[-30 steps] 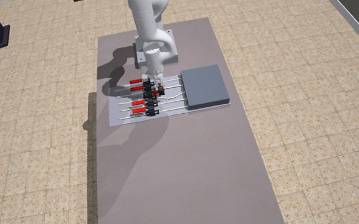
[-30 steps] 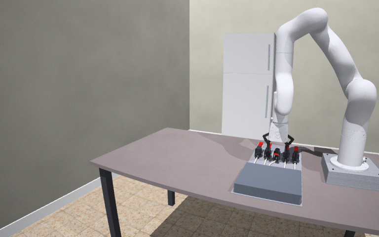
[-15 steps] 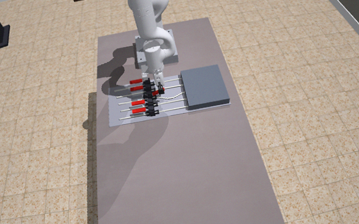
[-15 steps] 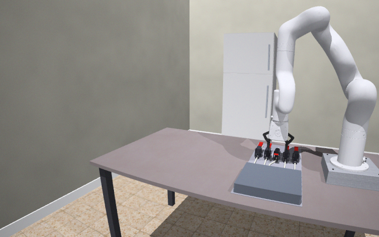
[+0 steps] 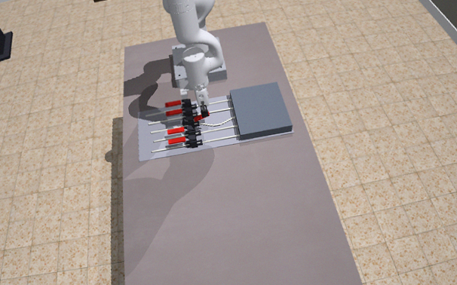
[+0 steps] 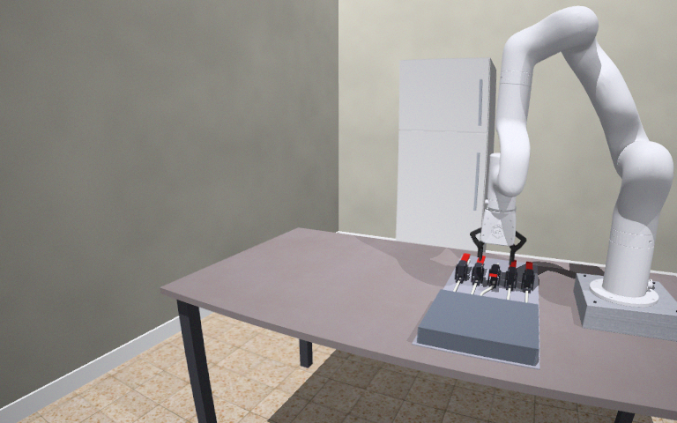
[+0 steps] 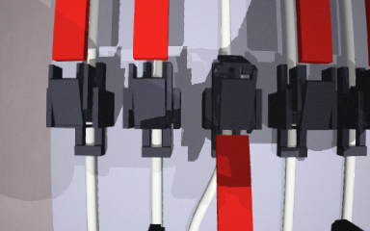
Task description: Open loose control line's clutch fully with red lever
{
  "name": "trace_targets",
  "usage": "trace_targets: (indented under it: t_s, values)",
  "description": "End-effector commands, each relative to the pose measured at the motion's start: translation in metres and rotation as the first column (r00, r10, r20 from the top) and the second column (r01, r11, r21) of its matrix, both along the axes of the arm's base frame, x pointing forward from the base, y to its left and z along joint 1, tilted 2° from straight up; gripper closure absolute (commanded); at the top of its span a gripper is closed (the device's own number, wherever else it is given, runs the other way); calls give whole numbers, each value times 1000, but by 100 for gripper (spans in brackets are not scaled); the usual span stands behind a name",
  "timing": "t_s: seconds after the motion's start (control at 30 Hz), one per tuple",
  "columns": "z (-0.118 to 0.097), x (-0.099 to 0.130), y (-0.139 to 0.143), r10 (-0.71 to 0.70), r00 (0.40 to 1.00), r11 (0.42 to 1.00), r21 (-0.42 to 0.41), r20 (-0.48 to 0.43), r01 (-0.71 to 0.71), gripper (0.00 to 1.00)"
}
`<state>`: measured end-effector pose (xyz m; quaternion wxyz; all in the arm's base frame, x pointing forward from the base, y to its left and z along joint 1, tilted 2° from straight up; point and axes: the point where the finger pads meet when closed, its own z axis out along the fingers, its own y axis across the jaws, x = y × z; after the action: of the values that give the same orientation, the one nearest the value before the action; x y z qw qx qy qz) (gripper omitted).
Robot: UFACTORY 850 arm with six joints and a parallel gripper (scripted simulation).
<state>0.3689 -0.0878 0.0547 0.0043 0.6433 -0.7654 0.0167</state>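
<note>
My jaws (image 6: 497, 253) hang wide open, gripping nothing, above a row of five blocky matte-black clutches (image 7: 233, 100) on a pale flat plate (image 5: 144, 155). Smooth white control lines (image 7: 156, 188) run into the plain grey box console (image 5: 261, 109) on the mauve counter (image 5: 233, 239). The middle glossy red lever (image 7: 234, 185) points toward the console (the others point away), and its line sags.

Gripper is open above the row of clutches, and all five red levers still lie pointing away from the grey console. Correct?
Not all five. The wrist view shows the middle lever flipped to the opposite side of its clutch, towards the grey console; the other four point away. The gripper is open above the row.
</note>
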Motion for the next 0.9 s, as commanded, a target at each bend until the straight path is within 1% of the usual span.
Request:
trace_targets:
  t_s: [0.0,0.27,0.4,0.87]
  values:
    - [6,0,0,0,1000,1000,4,0,0,0]
    - [26,0,1,0,1000,1000,4,0,0,0]
    - [33,0,1,0,1000,1000,4,0,0,0]
    - [37,0,1,0,1000,1000,4,0,0,0]
